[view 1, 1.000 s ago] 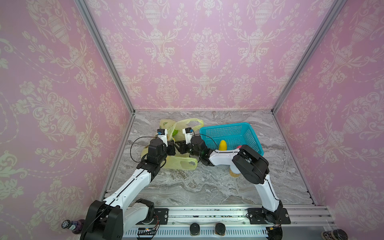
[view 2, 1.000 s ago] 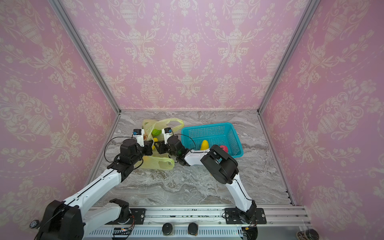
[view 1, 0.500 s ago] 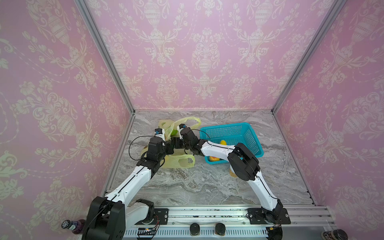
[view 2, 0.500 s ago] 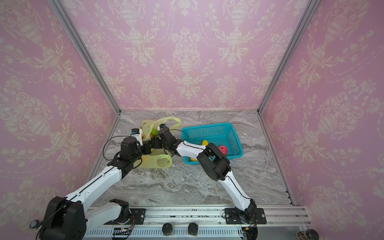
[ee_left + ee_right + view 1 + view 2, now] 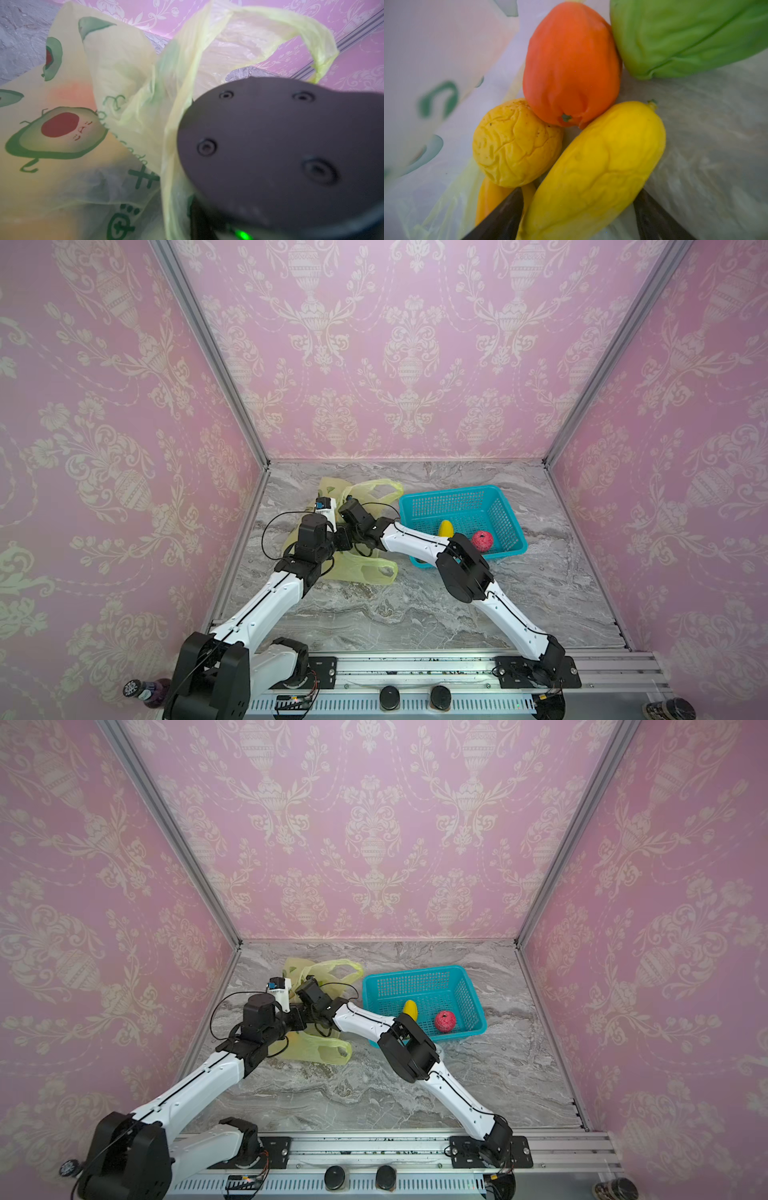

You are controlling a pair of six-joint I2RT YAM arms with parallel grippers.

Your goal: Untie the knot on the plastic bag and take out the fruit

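Note:
The yellow-green plastic bag (image 5: 365, 572) lies at the table's back left, its mouth open. No knot shows; one handle loop (image 5: 384, 488) stands behind and another lies in front. My left gripper (image 5: 343, 538) is shut on the bag's rim. My right gripper (image 5: 577, 218) reaches inside the bag, open, its dark fingers (image 5: 500, 214) on either side of an elongated yellow fruit (image 5: 596, 166). Beside it lie an orange fruit (image 5: 571, 66), a wrinkled round yellow one (image 5: 515, 143) and a green one (image 5: 679, 35).
A teal mesh basket (image 5: 453, 492) stands right of the bag, holding a yellow fruit (image 5: 445, 527) and a pink-red fruit (image 5: 482, 541). The right forearm (image 5: 415, 541) crosses the basket's front left corner. Pink walls close off three sides.
My right gripper has moved left and back into the bag's mouth, and its jaws have spread wider. The left gripper has stayed on the bag.

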